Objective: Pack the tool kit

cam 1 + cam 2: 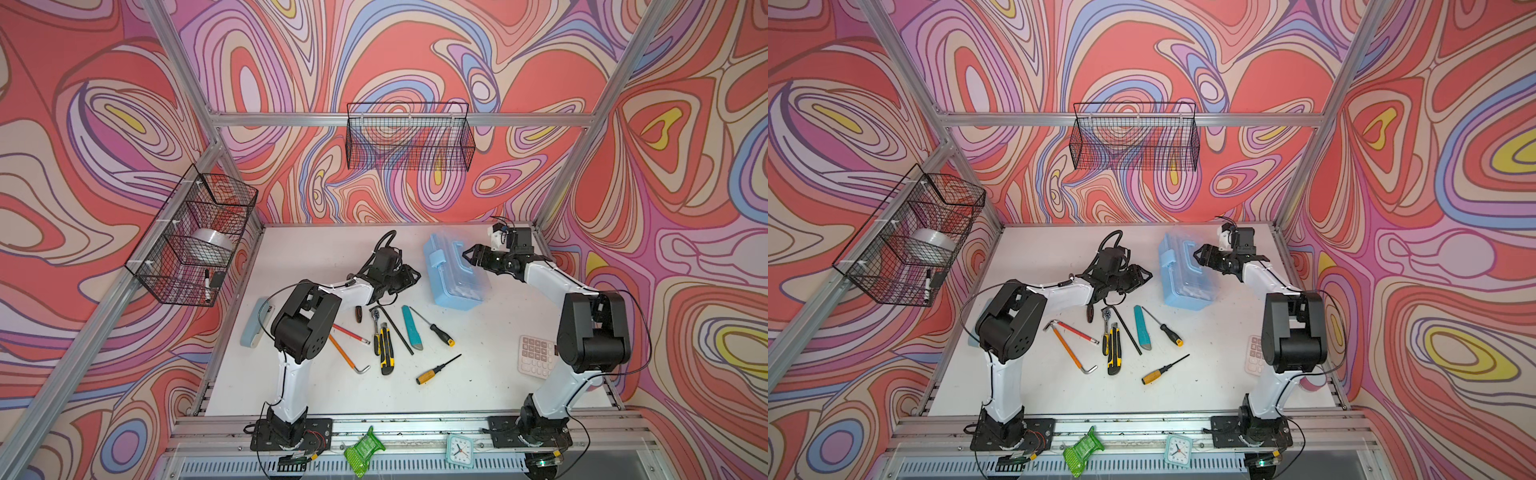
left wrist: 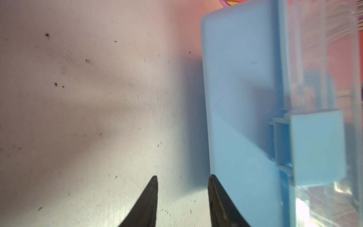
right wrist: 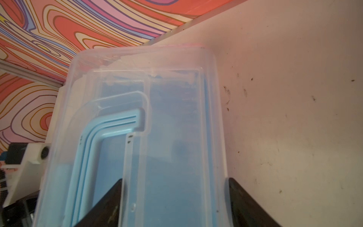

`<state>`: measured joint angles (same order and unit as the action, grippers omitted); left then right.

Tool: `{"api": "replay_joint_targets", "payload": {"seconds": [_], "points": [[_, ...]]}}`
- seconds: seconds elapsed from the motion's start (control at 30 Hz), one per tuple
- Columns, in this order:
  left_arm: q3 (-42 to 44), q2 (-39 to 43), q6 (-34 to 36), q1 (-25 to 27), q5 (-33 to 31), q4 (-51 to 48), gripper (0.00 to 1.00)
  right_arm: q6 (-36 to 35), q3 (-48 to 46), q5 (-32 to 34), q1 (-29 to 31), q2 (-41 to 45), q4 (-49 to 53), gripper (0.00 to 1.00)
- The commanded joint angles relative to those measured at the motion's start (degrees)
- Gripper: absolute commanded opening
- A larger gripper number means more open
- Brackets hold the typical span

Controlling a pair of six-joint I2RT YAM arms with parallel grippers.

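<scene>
Box (image 1: 451, 297) at 1 o'clock on surface (image 1: 478, 374). Left gripper (image 2: 182, 176) at its 9 o'clock, part-open, empty. Right gripper (image 3: 174, 178) wide astride lid (image 3: 176, 94); grip cannot tell.

My right gripper (image 1: 471, 254) sits at the handle of the tool box (image 1: 455, 297), which stands at one o'clock on the table (image 1: 478, 382). My left gripper (image 1: 414, 275) hangs just beside the box, at its nine o'clock. A yellow utility knife (image 1: 386, 351) and a black-handled screwdriver (image 1: 434, 330) lie toward its seven o'clock.
</scene>
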<state>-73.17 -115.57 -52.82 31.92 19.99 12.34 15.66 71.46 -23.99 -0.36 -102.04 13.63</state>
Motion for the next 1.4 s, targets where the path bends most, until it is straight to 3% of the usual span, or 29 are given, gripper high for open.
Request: {"api": "replay_joint_targets", "payload": {"seconds": [0.0,0.3,0.5,0.9,1.37], "points": [[-0.9,3.8,4.8,-0.1,-2.1,-4.5,0.52,-3.2,1.2,6.1,1.1,-1.5,6.7,0.52],[-1.7,8.4,11.5,0.6,-5.3,-11.1,0.67,-4.4,2.6,9.8,5.1,-3.3,8.4,0.51],[-4.8,10.0,17.2,2.7,-8.6,-17.4,0.69,-4.9,3.9,13.1,6.8,-3.7,10.1,0.52],[-2.5,9.6,14.8,2.9,-7.6,-15.8,0.63,-4.0,2.5,9.9,7.1,-2.8,8.9,0.52],[-5.8,4.9,12.0,2.9,-5.0,-14.5,0.53,2.4,1.8,-0.9,7.0,-1.3,4.2,0.51]]}}
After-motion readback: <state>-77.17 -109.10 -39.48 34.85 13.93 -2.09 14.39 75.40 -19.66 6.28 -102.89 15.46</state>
